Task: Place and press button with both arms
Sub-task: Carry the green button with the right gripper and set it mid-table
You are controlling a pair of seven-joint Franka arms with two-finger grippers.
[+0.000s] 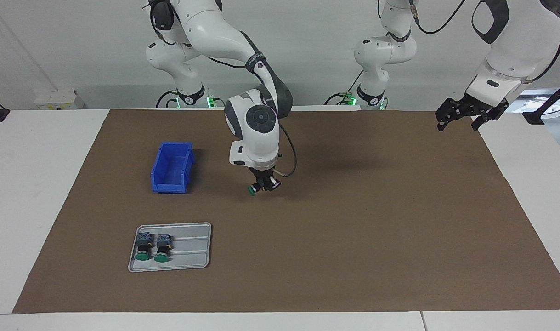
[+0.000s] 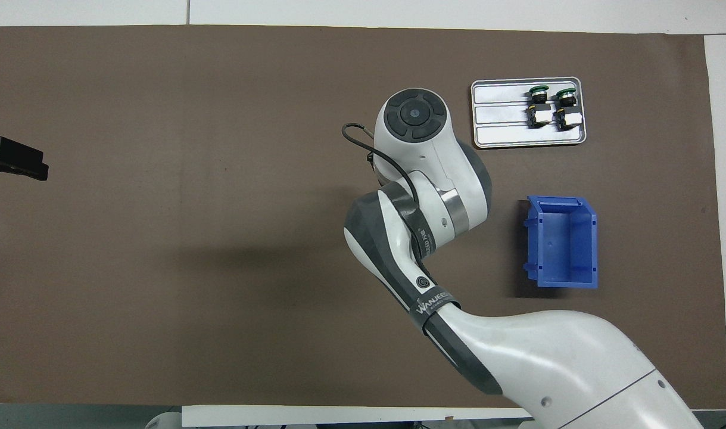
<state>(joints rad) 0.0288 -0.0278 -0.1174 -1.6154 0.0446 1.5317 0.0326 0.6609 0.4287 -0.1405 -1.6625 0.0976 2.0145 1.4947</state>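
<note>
Button (image 1: 252, 189) in question hangs in our right gripper (image 1: 263, 184), its green cap showing at the fingertips and pointing sideways toward the right arm's end of the table. Our fingers are closed on its body, and we hold it just above the brown mat (image 1: 353, 220), over the middle of the table, beside the bin (image 1: 172, 167). From overhead our own wrist covers both the gripper and the button, so we read the grip from the facing view alone.

Our right arm (image 2: 434, 202) reaches in from its base and bends down over the mat, wrist pointing straight down.

To one side of the held button is the blue bin, open at the top, standing on the mat toward the right arm's end. Farther from us than the bin lies a grey tray (image 1: 192, 262) with ridged lanes. Two more buttons (image 1: 144, 246) (image 1: 162, 247) lie in it side by side, in the lanes at the tray's end toward the right arm, green caps pointing away from us and blue-grey blocks toward us. The tray's other lanes are bare.

Our left gripper (image 1: 459, 118) hangs well apart from all this, raised near the middle of the mat's edge at the left arm's end, its fingers spread open and holding nothing. In the overhead view only its black tip (image 2: 14, 159) shows at the edge. That arm (image 1: 505, 69) waits.
</note>
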